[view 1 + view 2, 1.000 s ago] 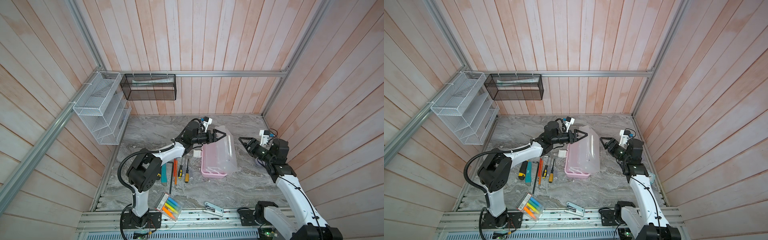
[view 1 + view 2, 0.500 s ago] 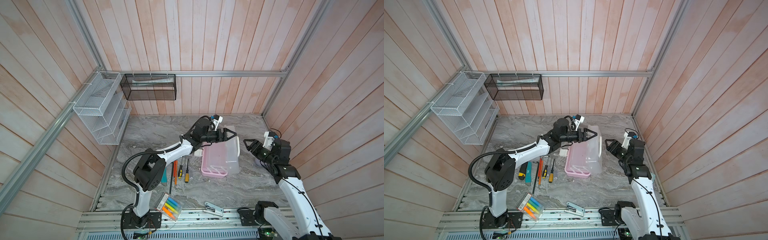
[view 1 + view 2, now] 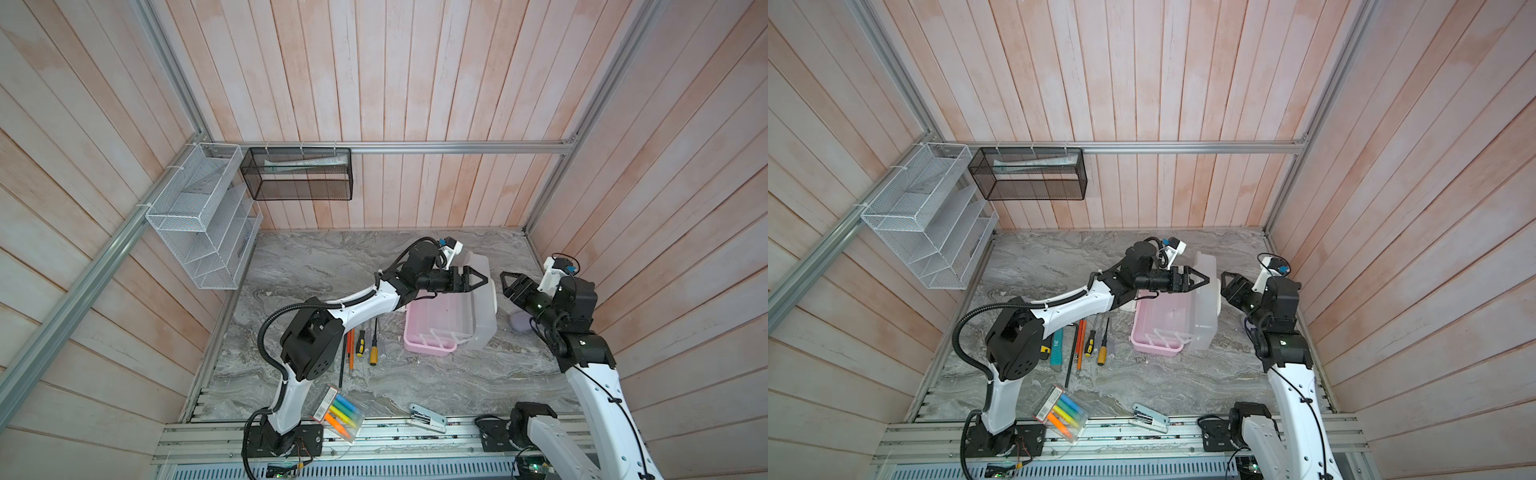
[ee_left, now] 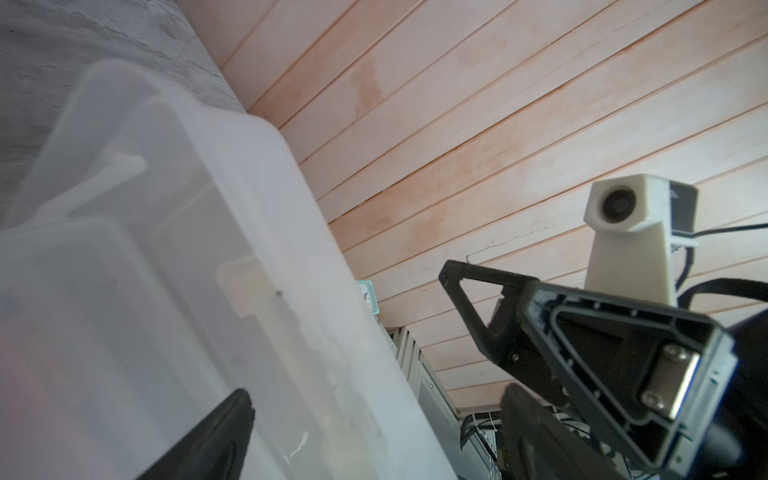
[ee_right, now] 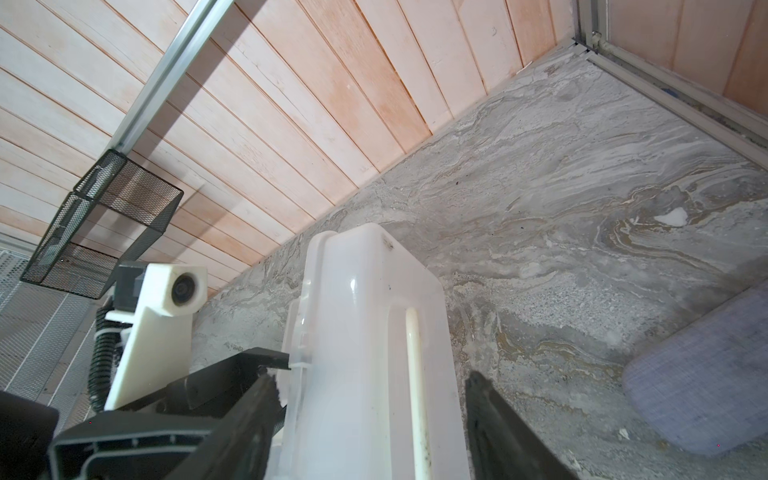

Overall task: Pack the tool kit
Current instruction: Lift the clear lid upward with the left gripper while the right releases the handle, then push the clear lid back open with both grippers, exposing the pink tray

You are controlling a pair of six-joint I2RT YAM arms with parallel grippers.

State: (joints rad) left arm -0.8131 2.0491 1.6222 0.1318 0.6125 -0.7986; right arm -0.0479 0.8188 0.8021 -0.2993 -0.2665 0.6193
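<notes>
The tool kit [image 3: 430, 332] [image 3: 1152, 330] is a pink box lying open mid-table, its translucent lid [image 3: 484, 309] [image 3: 1204, 318] tilted back to the right. My left gripper [image 3: 482, 277] [image 3: 1202, 279] reaches over the box to the lid's top edge. It is open, and the lid [image 4: 166, 291] lies between its fingers [image 4: 220, 436]. My right gripper [image 3: 505, 284] [image 3: 1225, 283] is open just right of the lid. The lid's white handle [image 5: 413, 353] faces it. Screwdrivers [image 3: 374, 345] [image 3: 1100, 340], a hex key [image 3: 1073, 349] and a teal utility knife [image 3: 1056, 349] lie left of the box.
A lavender pad [image 3: 519, 322] [image 5: 698, 374] lies on the table under my right arm. A highlighter pack [image 3: 340, 411] and a light teal stapler [image 3: 428, 417] sit at the front edge. A white wire rack [image 3: 199, 224] and a black mesh basket [image 3: 301, 174] hang at the back left.
My left gripper has moved to the right, and the lid has swung from nearly upright to leaning back rightward. My right gripper has drawn back a little to the right.
</notes>
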